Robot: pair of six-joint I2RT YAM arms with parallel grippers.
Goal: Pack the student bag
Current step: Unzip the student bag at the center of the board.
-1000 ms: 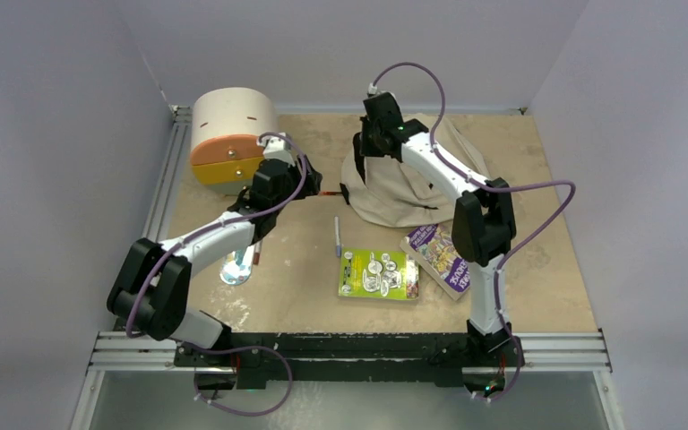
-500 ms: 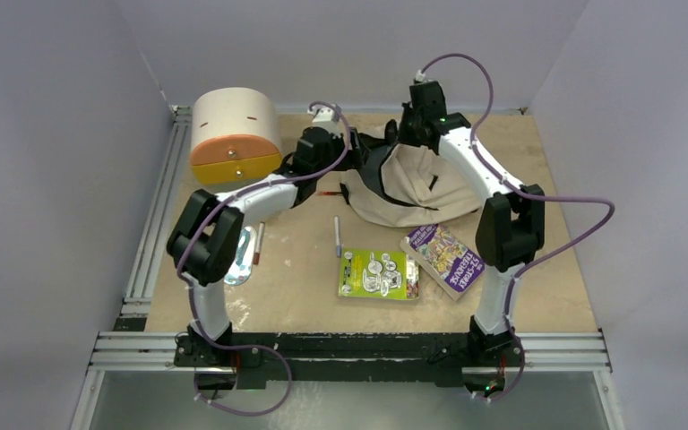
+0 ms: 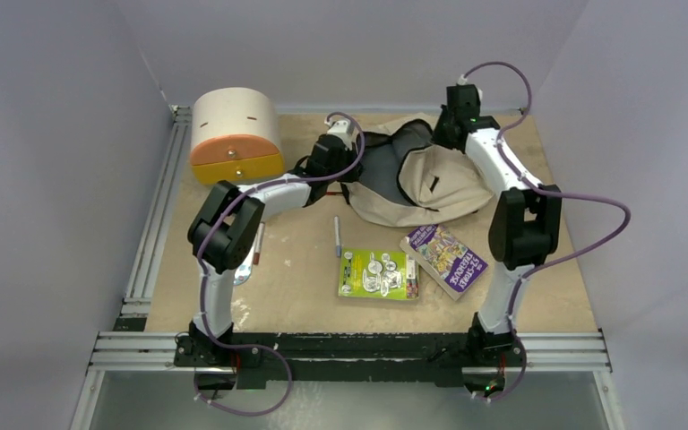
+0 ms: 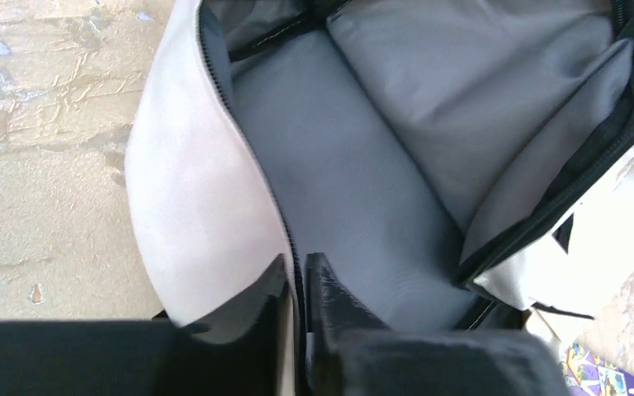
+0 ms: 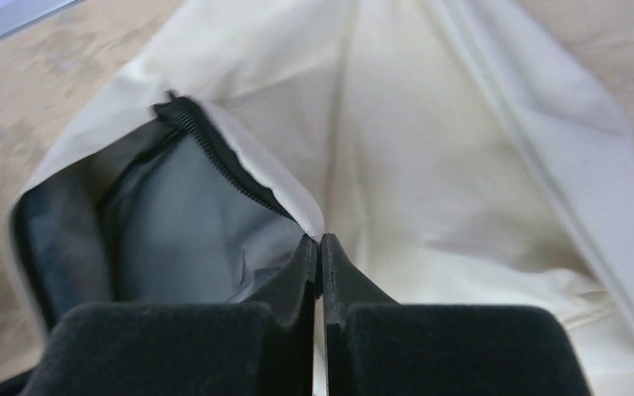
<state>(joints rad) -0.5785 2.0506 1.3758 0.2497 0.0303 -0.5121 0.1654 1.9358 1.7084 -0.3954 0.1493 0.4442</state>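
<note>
left end effector (image 4: 297, 262) pinching bag (image 4: 186, 181), tan tabletop (image 4: 41, 206)

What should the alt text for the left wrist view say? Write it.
The left gripper pinches the zipper edge of the student bag, whose mouth gapes open onto grey lining. Tan table shows at left.

The left gripper (image 4: 297, 266) has both black fingers nipped together on the zipper edge of the student bag (image 4: 190, 198), with the cream flap running up and away just left of the pincer. Beyond it and to its right, the grey lining (image 4: 363, 173) gapes wide open. There's scuffed table (image 4: 41, 165) further left, and a purple book corner (image 4: 596, 376) far right.
</note>
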